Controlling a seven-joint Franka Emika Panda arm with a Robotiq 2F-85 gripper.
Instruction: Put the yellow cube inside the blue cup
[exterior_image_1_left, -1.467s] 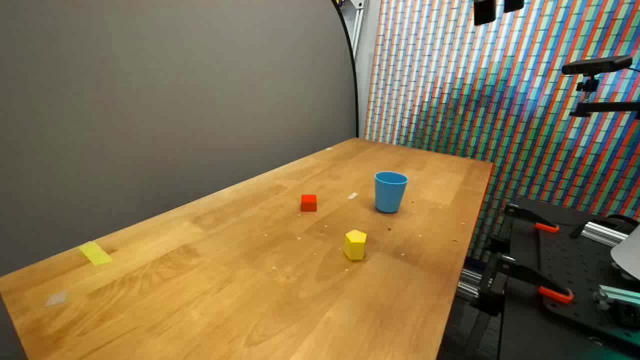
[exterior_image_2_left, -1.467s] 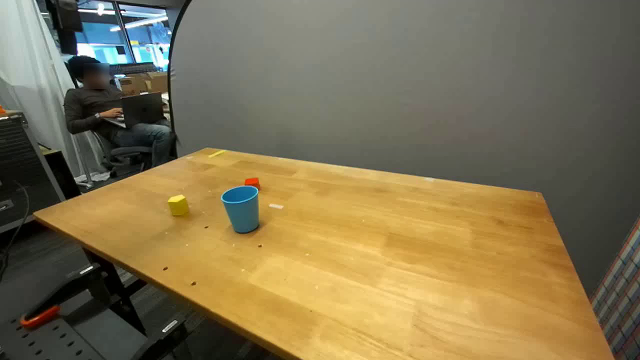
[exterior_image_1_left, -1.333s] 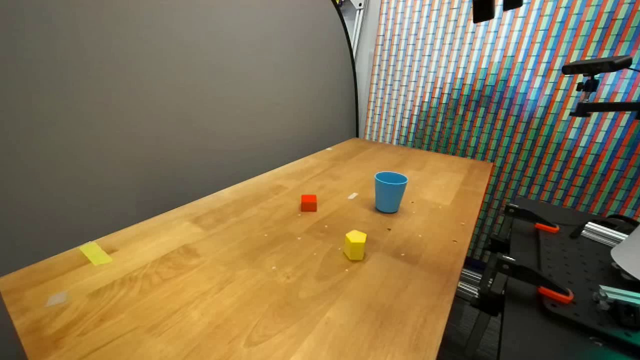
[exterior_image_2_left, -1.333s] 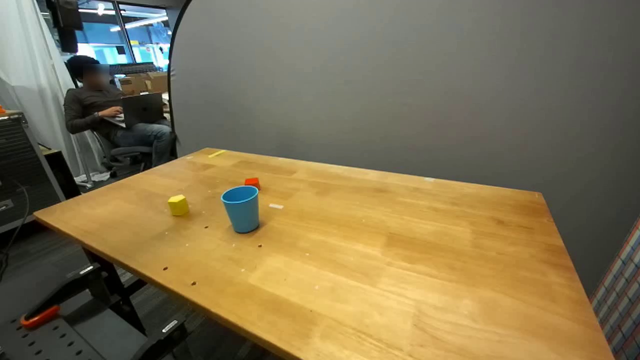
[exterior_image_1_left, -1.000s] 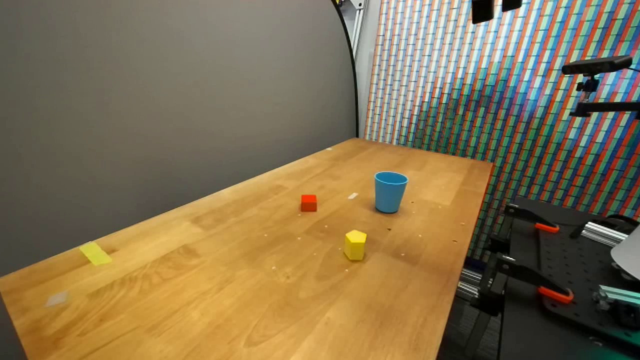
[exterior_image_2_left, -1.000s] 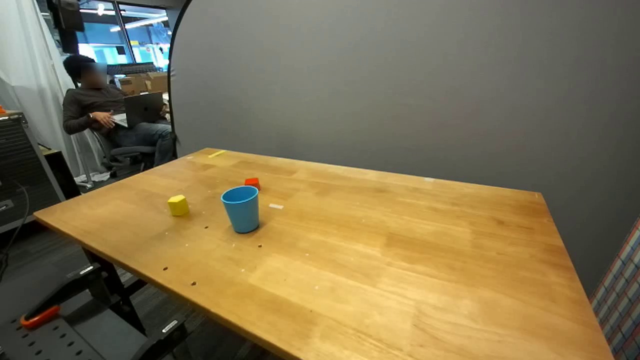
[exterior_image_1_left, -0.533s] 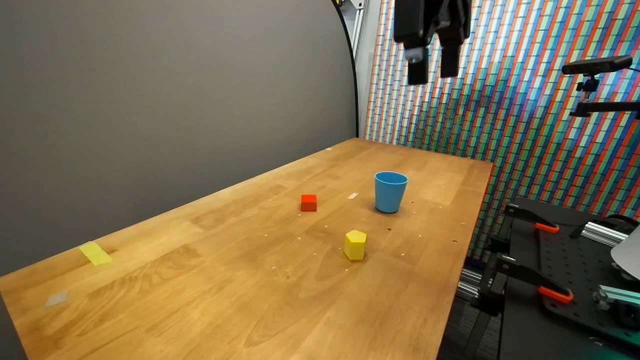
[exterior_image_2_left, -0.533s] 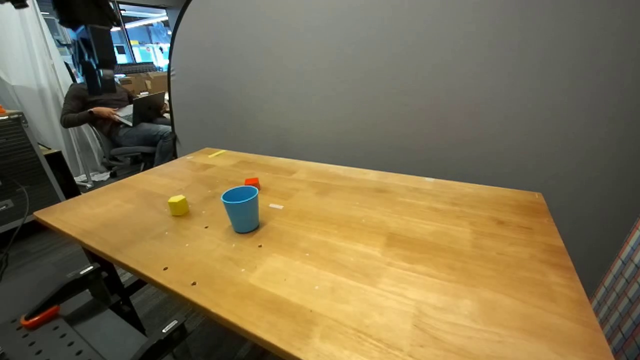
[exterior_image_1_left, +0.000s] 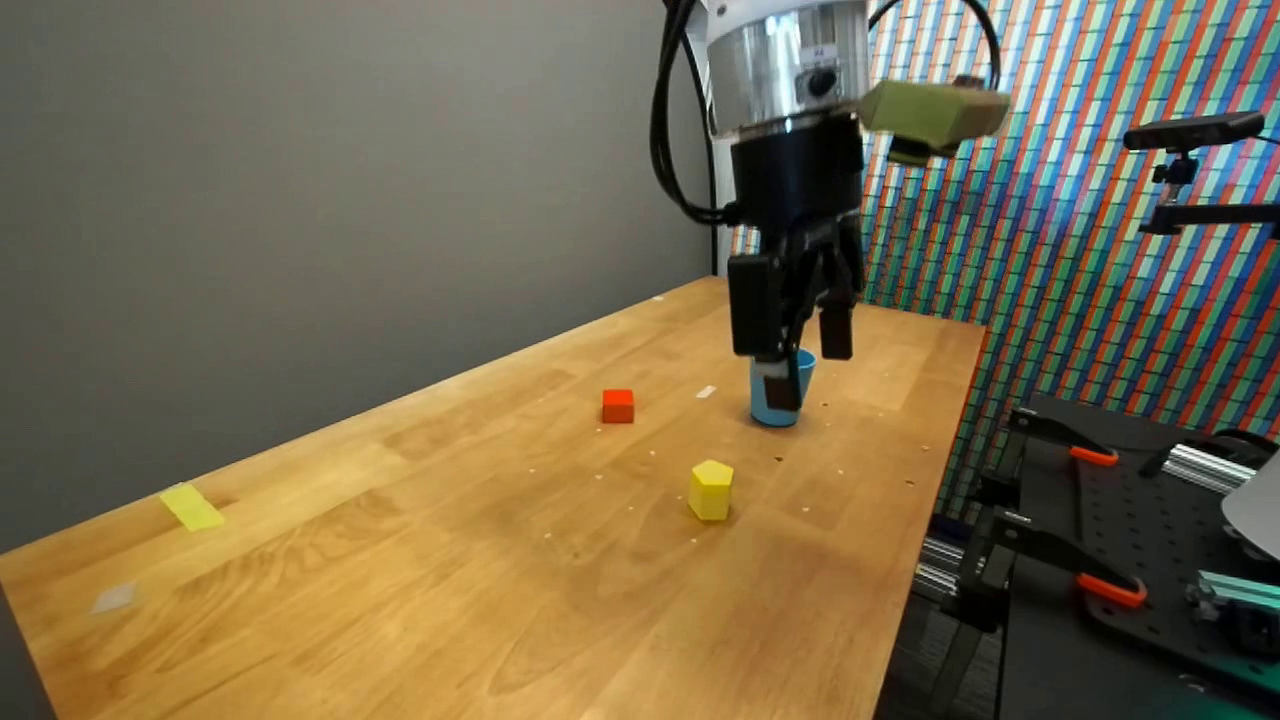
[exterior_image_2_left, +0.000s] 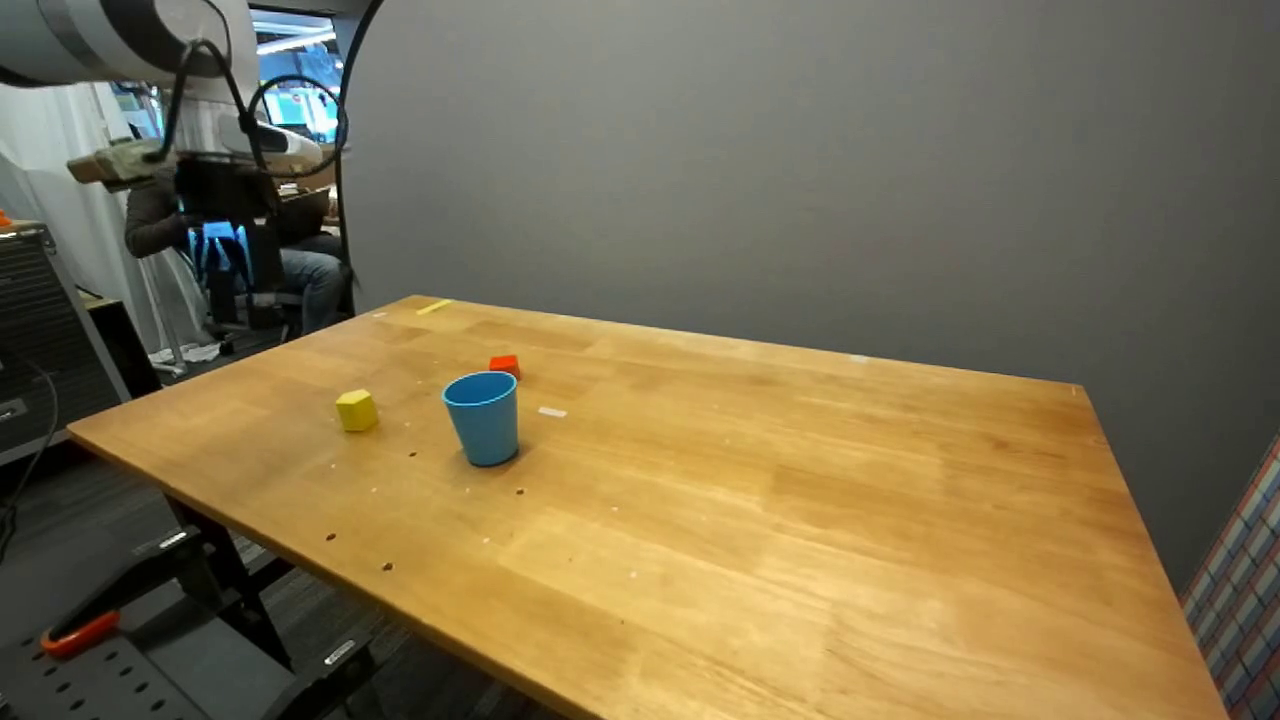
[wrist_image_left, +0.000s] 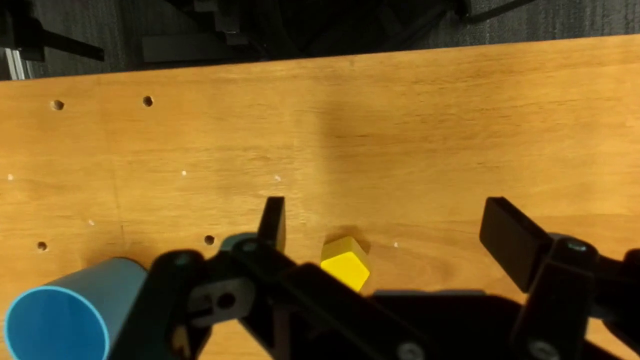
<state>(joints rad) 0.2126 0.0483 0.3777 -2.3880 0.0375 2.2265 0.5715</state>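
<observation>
The yellow cube (exterior_image_1_left: 711, 490), a chunky block with a five-sided top, stands on the wooden table in both exterior views (exterior_image_2_left: 357, 411). The blue cup (exterior_image_2_left: 485, 425) stands upright near it with its open top up; in an exterior view my finger partly covers the cup (exterior_image_1_left: 758, 397). My gripper (exterior_image_1_left: 810, 375) is open and empty above the table; it also shows in an exterior view (exterior_image_2_left: 244, 316). In the wrist view, the cube (wrist_image_left: 345, 265) appears below and between the open fingers (wrist_image_left: 385, 210), nearer the left one, partly hidden by the gripper. The cup (wrist_image_left: 107, 285) is lower left.
A small red block (exterior_image_1_left: 617, 406) lies on the table (exterior_image_1_left: 400, 600) beyond the cube, partly behind the cup in an exterior view (exterior_image_2_left: 505, 366). A flat yellow piece (exterior_image_1_left: 192, 506) lies near the table edge. Clamps (exterior_image_1_left: 1070, 560) stand beside the table.
My gripper has come down from the upper edge of both exterior views to a height above the table, staying open. The cube, cup and red block have not moved.
</observation>
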